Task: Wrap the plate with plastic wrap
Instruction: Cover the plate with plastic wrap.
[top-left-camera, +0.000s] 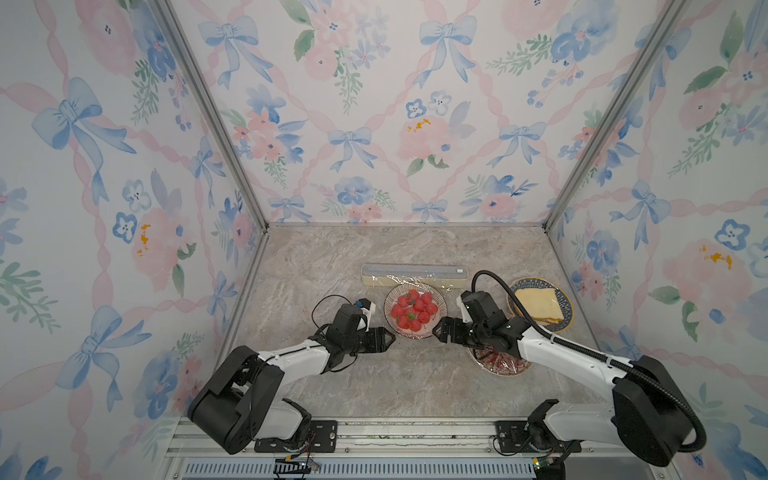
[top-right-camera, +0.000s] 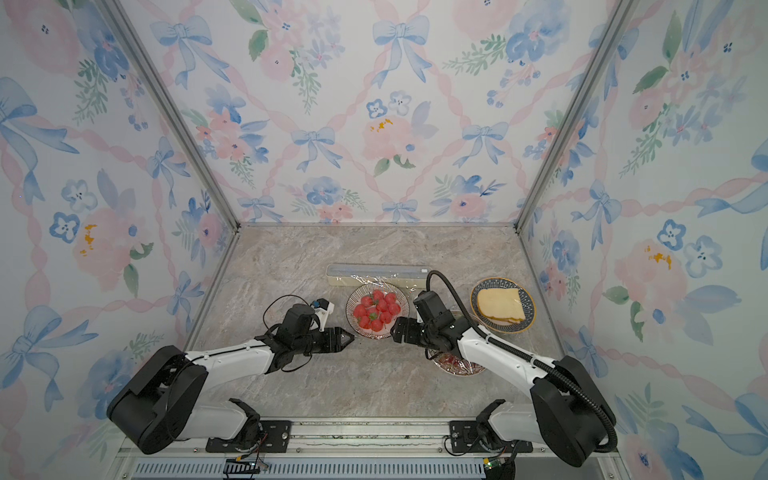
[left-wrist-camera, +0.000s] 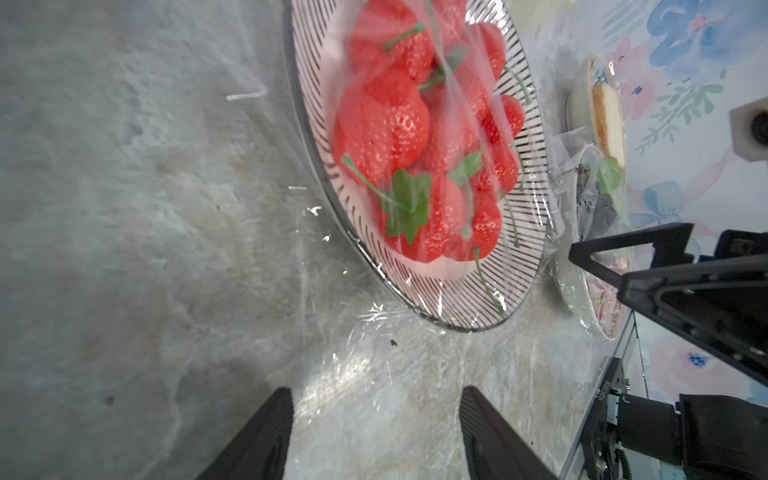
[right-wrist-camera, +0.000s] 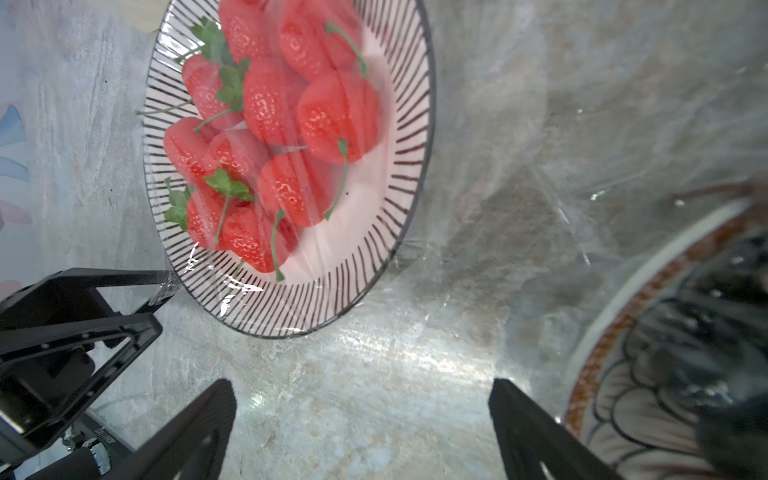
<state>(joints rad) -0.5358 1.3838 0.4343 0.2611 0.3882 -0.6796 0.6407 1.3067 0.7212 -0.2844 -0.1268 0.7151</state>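
The plate (top-left-camera: 390, 309) (top-right-camera: 350, 311) has a black-striped rim and holds strawberries under glossy plastic wrap (left-wrist-camera: 436, 137) (right-wrist-camera: 316, 137). The film's crinkled edges spread onto the table (left-wrist-camera: 365, 328) at the plate's near side. Behind the plate lies the cream wrap box (top-left-camera: 413, 276) (top-right-camera: 376, 275). My left gripper (top-left-camera: 392, 336) (top-right-camera: 352, 336) (left-wrist-camera: 374, 390) is open just off the plate's near-left rim, with nothing between its fingers. My right gripper (top-left-camera: 438, 330) (top-right-camera: 392, 330) (right-wrist-camera: 361, 382) is open wide at the near-right rim, also holding nothing.
A blue-rimmed plate (top-left-camera: 523, 284) (top-right-camera: 486, 283) with bread slices stands at the right. A wrapped plate with a patterned rim (top-left-camera: 498, 370) (top-right-camera: 457, 369) (right-wrist-camera: 615, 332) lies under my right arm. The booth's walls close in the table on three sides.
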